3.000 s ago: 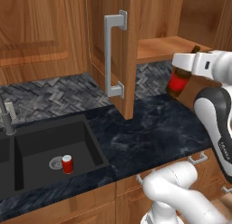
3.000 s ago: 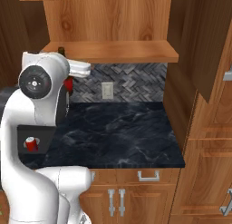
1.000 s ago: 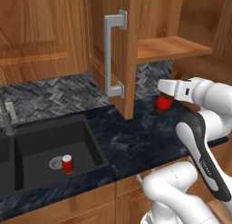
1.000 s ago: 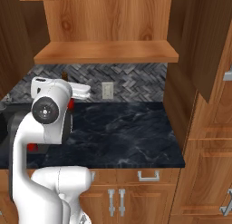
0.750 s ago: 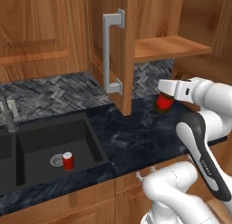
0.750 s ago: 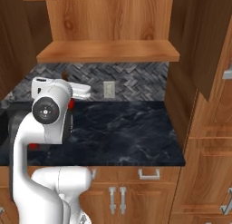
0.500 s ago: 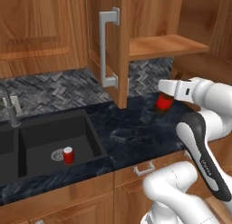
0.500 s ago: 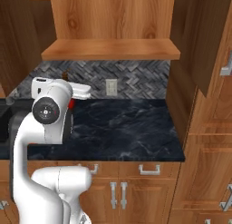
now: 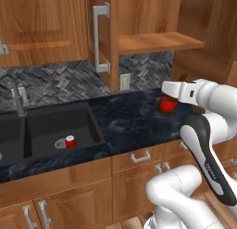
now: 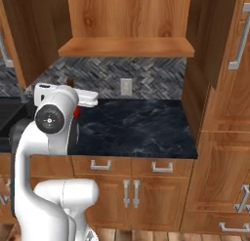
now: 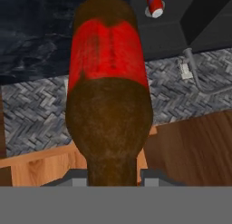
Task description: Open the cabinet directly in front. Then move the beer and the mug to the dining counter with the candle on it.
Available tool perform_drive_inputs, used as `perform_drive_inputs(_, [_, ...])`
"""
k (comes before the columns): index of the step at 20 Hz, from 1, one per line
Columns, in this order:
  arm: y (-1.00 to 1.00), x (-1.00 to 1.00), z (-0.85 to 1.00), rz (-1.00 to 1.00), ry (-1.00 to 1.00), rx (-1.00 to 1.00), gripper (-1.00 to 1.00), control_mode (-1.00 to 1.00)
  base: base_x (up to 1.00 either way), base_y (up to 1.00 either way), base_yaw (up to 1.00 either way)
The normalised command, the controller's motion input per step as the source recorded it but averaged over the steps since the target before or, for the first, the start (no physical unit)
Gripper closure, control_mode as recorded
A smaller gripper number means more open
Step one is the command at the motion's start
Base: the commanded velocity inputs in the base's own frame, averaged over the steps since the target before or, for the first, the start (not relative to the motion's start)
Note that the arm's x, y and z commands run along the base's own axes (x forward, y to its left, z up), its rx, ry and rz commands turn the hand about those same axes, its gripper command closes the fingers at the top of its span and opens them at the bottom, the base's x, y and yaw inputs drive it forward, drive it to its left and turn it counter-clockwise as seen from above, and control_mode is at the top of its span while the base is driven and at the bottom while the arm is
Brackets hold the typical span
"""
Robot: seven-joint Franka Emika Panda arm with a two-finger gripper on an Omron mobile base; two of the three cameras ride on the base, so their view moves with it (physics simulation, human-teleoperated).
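Observation:
My gripper (image 9: 169,98) is shut on the beer (image 9: 167,104), a dark brown bottle with a red label, held over the black stone worktop right of the sink. In the hand view the beer (image 11: 108,105) stands between the two fingertips of the gripper (image 11: 113,177). In the right base view its brown neck (image 10: 71,82) rises behind my arm. The cabinet (image 9: 155,40) stands open, its door (image 9: 102,38) swung out to the left and its shelf (image 10: 127,47) bare. The mug, the dining counter and the candle are out of view.
A black sink (image 9: 46,126) with a faucet (image 9: 18,99) lies left of the worktop (image 9: 134,119), and a short red can (image 9: 70,142) sits in the basin. Wooden drawers and doors run below. A tall wooden cabinet (image 10: 227,118) closes the right end.
The whole picture has shifted and shows more of the low cabinets, so the base has moved back and aside. The gripper keeps its hold on the beer.

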Motion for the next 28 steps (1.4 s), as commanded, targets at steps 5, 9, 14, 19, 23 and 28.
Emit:
perform_drive_inputs(5, [0.0, 0.0, 0.0, 0.0, 0.0, 0.0, 1.0, 1.0, -0.64, -0.05, 0.2])
perform_drive_inputs(9, [0.0, 0.0, 0.0, 0.0, 0.0, 0.0, 1.0, 1.0, -0.47, 0.0, 0.29])
perform_drive_inputs(14, [0.0, 0.0, 0.0, 0.0, 0.0, 0.0, 1.0, 1.0, -0.19, 0.1, 0.4])
perform_drive_inputs(19, [0.0, 0.0, 0.0, 0.0, 0.0, 0.0, 1.0, 1.0, -0.08, 0.19, 0.46])
perform_drive_inputs(23, [0.0, 0.0, 0.0, 0.0, 0.0, 0.0, 1.0, 1.0, -0.06, 0.24, 0.47])
perform_drive_inputs(28, [0.0, 0.0, 0.0, 0.0, 0.0, 0.0, 1.0, 1.0, -0.02, 0.26, 0.48])
